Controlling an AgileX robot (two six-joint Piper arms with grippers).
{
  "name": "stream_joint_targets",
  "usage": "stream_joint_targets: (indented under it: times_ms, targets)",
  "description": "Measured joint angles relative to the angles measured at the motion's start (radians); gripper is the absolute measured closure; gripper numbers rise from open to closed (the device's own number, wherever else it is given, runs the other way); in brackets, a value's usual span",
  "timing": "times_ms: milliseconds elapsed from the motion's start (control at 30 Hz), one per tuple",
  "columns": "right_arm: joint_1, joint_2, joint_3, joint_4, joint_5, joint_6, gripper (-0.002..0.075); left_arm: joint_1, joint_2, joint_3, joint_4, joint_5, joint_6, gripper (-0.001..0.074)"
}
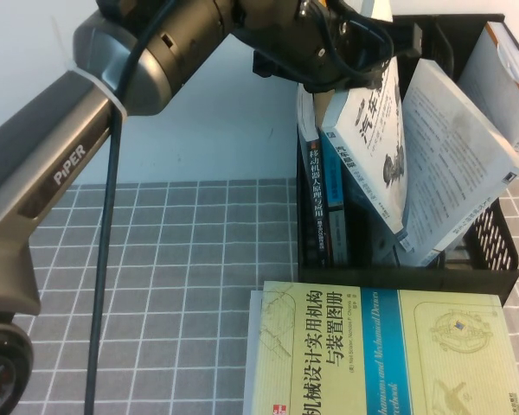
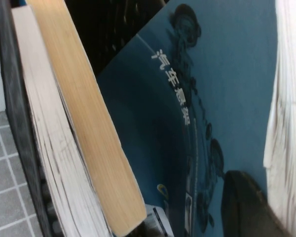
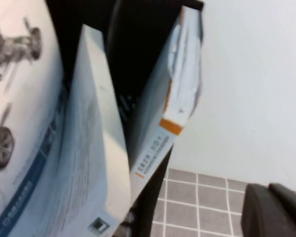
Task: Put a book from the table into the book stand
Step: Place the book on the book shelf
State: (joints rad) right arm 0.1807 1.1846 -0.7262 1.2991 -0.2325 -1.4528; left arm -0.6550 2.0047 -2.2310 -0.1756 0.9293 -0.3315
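The book [image 1: 376,143], white-fronted with grey car drawings, stands tilted in the black book stand [image 1: 493,259]. My left gripper [image 1: 350,56] is at the book's top edge and shut on it. In the left wrist view one dark finger [image 2: 249,207] lies against the book's dark blue back cover [image 2: 222,89]; the other finger is hidden. My right gripper [image 3: 269,202] is out of the high view. It hangs shut and empty over the table [image 3: 192,197], beside the stand. The book's front [image 3: 15,64] shows there too.
The stand also holds a dark-spined book [image 1: 316,190] at its left, a grey-white paperback [image 1: 458,147] leaning right of my book, and an orange-marked book [image 1: 512,73] at the far right. A pale yellow-green book [image 1: 389,354] lies on the checked table [image 1: 182,259] in front.
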Motion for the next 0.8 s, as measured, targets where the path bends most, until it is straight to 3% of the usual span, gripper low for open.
stream_joint_targets:
  times_ms: [300, 567, 800]
  targets:
    - [0.0, 0.143, -0.001, 0.179, 0.217, -0.077, 0.0729, 0.0, -0.017, -0.002, -0.039, 0.079, 0.084, 0.0622]
    - [0.0, 0.205, -0.001, 0.21, 0.233, -0.081, 0.0729, -0.069, -0.122, 0.026, -0.062, 0.111, 0.178, 0.0622]
    - [0.0, 0.199, -0.001, 0.233, 0.233, -0.083, 0.0729, -0.077, -0.264, 0.028, -0.083, 0.156, 0.178, 0.0622]
